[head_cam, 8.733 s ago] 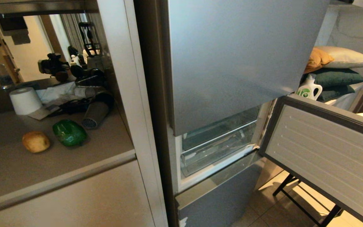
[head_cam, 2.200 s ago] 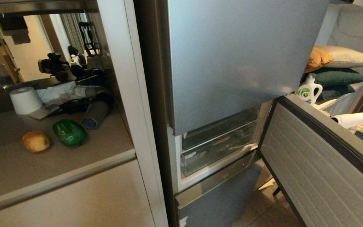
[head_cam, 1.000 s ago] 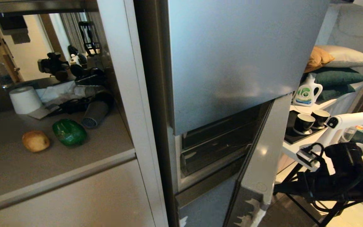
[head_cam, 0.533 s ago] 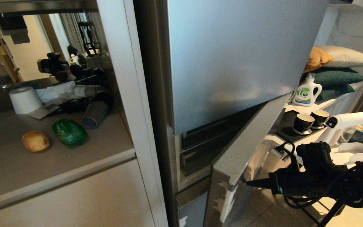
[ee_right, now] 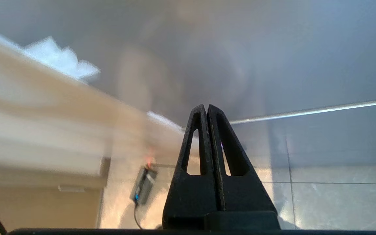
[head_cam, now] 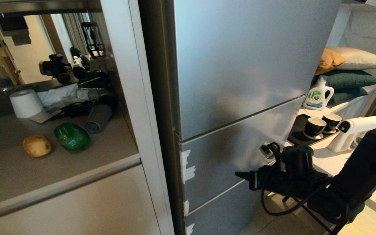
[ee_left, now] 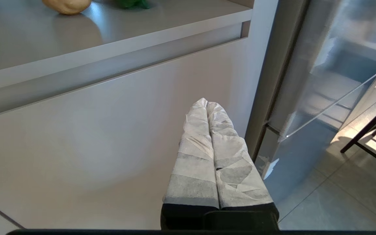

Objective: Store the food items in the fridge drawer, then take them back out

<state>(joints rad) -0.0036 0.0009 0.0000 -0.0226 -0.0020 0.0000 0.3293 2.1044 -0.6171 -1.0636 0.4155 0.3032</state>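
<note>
Head view: middle fridge panel (head_cam: 240, 140) sits flush with the tall upper door (head_cam: 240, 58), so the fridge drawer behind it is hidden, can't see it. Right gripper (head_cam: 244, 178) is level in front of that panel, near its right half, fingers pressed together and holding nothing; right wrist view confirms both black fingers (ee_right: 197, 137) meet tip to tip, pointing at the grey fridge face. Likely placed there as a closed pusher against the panel, contact itself can't be confirmed. Potato (head_cam: 37, 146) and bell pepper (head_cam: 71, 137) lie side by side on the counter (head_cam: 60, 169) at left, just apart, well away from the fridge, which reads as the take-out part being done or nearly so. Left gripper (ee_left: 206, 104) hangs parked low in front of the beige cabinet door (ee_left: 93, 130), its paper-wrapped fingers together, empty. Clutter far back on counter: toilet roll (head_cam: 25, 103), hair dryer (head_cam: 99, 117). Right of fridge: detergent bottle (head_cam: 317, 94) with a green-and-white label, text too small to read; two dark cups (head_cam: 321, 125). No other readable writing.
</note>
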